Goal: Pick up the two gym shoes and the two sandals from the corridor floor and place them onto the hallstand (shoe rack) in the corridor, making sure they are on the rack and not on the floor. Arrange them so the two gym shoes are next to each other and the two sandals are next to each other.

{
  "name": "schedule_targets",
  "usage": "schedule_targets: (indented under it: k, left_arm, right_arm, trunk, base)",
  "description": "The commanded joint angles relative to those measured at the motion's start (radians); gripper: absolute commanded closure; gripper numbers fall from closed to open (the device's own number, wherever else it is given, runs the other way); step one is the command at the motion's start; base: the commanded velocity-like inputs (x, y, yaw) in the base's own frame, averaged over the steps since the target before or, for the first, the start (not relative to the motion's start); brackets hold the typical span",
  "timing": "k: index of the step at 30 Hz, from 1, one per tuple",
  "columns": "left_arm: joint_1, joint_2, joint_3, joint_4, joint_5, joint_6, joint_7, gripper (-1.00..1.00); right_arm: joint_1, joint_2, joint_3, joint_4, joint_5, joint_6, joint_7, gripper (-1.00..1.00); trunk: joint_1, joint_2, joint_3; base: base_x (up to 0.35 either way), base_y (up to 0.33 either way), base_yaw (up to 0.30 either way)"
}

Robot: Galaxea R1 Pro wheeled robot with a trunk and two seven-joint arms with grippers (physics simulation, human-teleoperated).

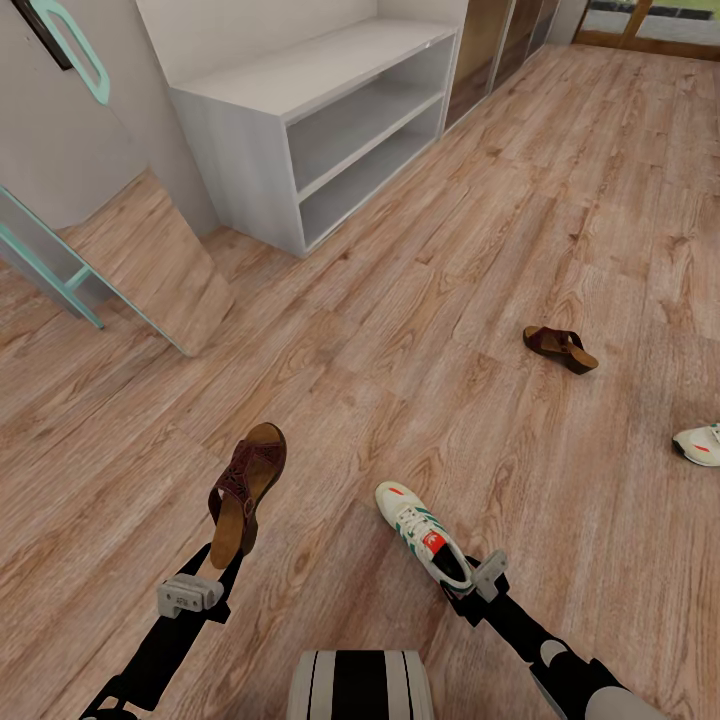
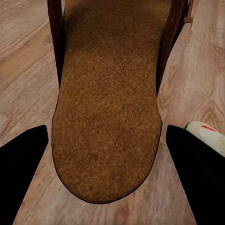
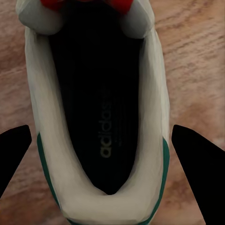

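Note:
My left gripper is shut on the heel of one dark brown sandal, which tilts up off the corridor floor; its tan footbed sits between the black fingers. The right gripper is shut on the heel of a white gym shoe, whose dark opening lies between the fingers. The second sandal lies on the floor to the right. At the right edge is the second gym shoe. The light-grey hallstand stands far left, its shelves bare.
A teal-framed mirror leans against the left wall between me and the hallstand. Dark wooden doors stand beyond the rack. My trunk shows at the bottom. Open plank floor stretches between me and the rack.

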Motion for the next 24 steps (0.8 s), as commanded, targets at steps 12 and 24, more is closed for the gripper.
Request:
schedule_targets:
  k: [12,24]
  left_arm:
    - [0.000,0.000,0.000,0.000,0.000,0.000,-0.001,1.00]
    - [0.000,0.000,-0.001,0.000,0.001,0.000,-0.001,1.00]
  right_arm:
    - [0.000,0.000,0.003,0.001,0.004,-0.001,0.000,1.00]
    - [0.000,0.000,0.003,0.000,0.004,-0.001,0.000,1.00]
  trunk:
    - [0.000,0.000,0.001]
    - [0.000,0.000,0.016]
  base:
    - [0.000,0.000,0.000]
    - [0.000,0.000,0.000]
